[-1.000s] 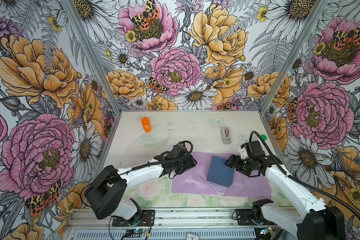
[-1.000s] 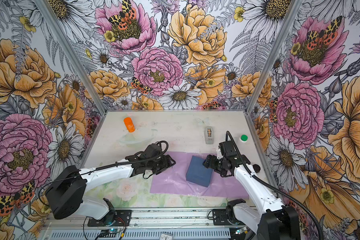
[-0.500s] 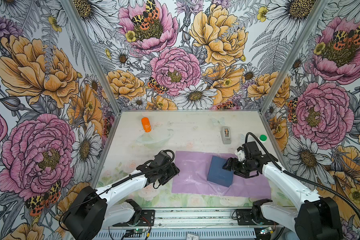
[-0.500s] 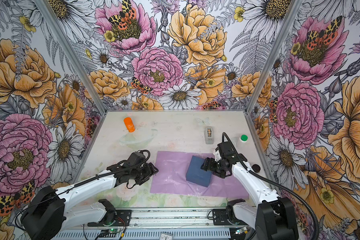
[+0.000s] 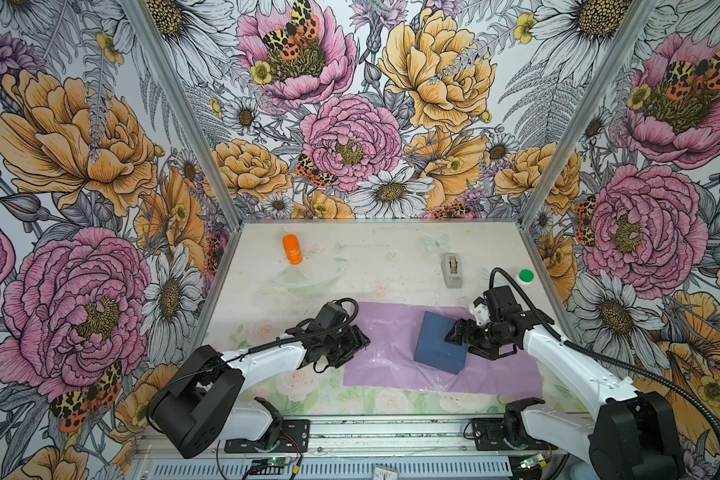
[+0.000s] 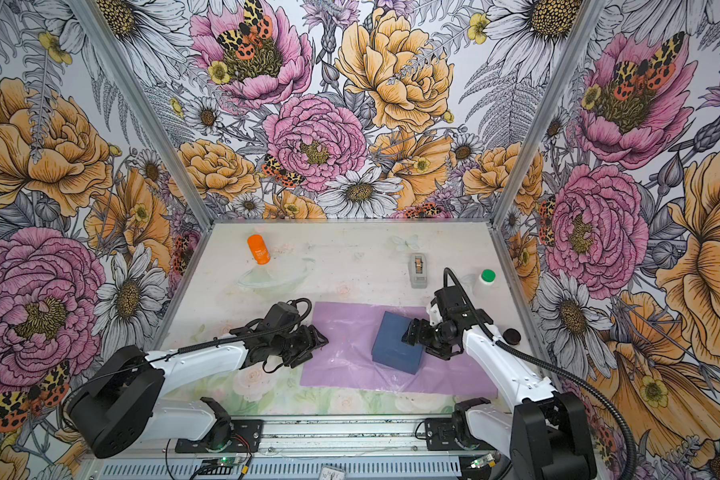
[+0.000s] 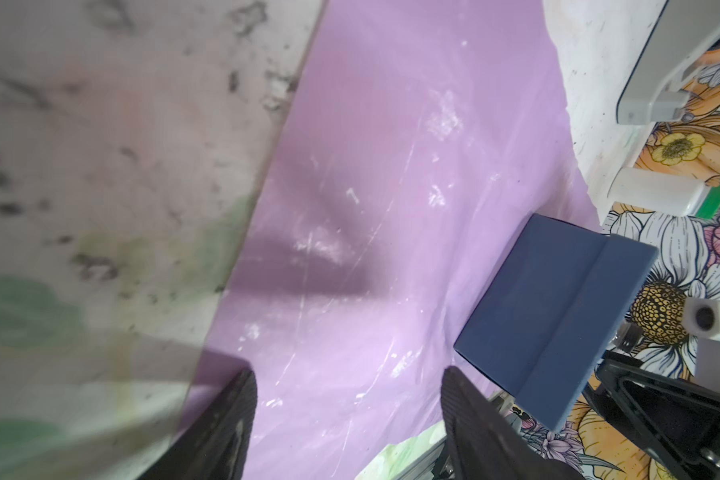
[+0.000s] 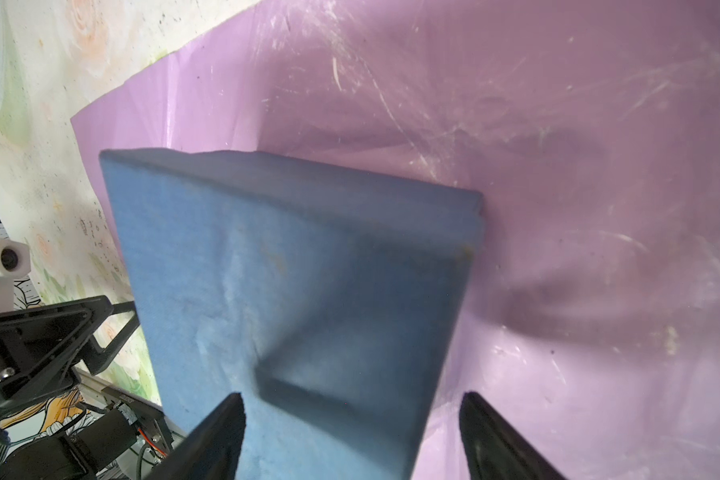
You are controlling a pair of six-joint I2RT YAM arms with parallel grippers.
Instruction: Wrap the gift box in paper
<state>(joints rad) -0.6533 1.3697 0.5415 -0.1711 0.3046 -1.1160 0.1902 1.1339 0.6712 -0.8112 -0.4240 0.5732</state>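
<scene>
Lilac paper (image 5: 391,332), thin, glossy and probably slippery, lies flat on the near table (image 5: 391,257), best pinched at its left edge by the open left tool (image 5: 359,340), while the stiff, light-looking gift box (image 5: 435,347) sits at about its middle, the open right tool (image 5: 454,332) alongside.

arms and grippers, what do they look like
left arm and right arm: white tubular links, black joints and bases, a black cable running along each. left gripper and right gripper: black, two flat parallel fingers with textured pads.

One box (image 5: 435,351), one sheet (image 5: 391,332) — two grippers (image 5: 361,340) (image 5: 458,338)
</scene>
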